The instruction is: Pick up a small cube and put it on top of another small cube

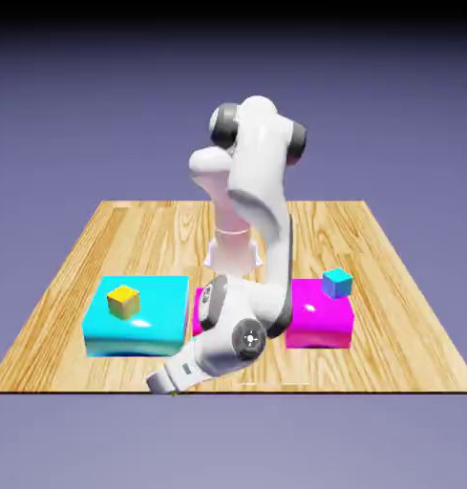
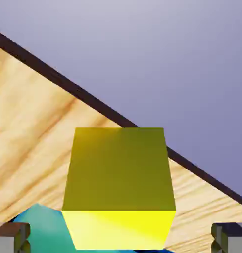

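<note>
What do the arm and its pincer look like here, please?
The arm is glossy white, built of rounded, tube-like links with dark grey rings at the joints. A round grey cap with a small light mark sits on the wrist joint. The hand is white as well. The pincer shows only as two small, blocky grey fingertips at the hand view's bottom corners. No cables show.

A wooden table [image 1: 390,287] with a big cyan block [image 1: 151,329] on the exterior view's left and a magenta block [image 1: 323,325] on its right.
</note>
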Tool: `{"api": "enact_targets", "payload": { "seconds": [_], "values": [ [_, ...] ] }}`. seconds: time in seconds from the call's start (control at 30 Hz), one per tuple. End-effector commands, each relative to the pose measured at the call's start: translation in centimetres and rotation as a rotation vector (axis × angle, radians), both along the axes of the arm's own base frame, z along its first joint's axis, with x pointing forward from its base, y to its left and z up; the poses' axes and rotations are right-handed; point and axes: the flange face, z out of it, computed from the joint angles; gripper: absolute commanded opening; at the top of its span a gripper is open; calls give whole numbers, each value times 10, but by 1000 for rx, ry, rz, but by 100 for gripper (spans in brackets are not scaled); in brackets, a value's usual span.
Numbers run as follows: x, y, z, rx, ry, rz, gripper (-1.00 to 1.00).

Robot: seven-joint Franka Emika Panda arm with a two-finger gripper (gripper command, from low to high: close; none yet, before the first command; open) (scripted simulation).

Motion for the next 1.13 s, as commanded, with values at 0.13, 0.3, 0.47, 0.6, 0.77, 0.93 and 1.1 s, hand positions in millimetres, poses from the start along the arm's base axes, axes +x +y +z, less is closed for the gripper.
{"api": "enact_targets", "payload": {
  "seconds": [0.13,0.3,0.47,0.6,0.77,0.93,1.1],
  "values": [
    [25,23,50,0,0,0,-100],
    [-17,9,87,38,-40,-294,-100],
    [-66,4,122,52,-49,-579,-100],
    [-107,5,149,43,-37,-789,-100],
    [-161,13,180,4,-3,-1029,-100],
    [-189,21,142,0,0,-1044,-100],
    [-190,21,140,0,0,-1044,100]
  ]
}}
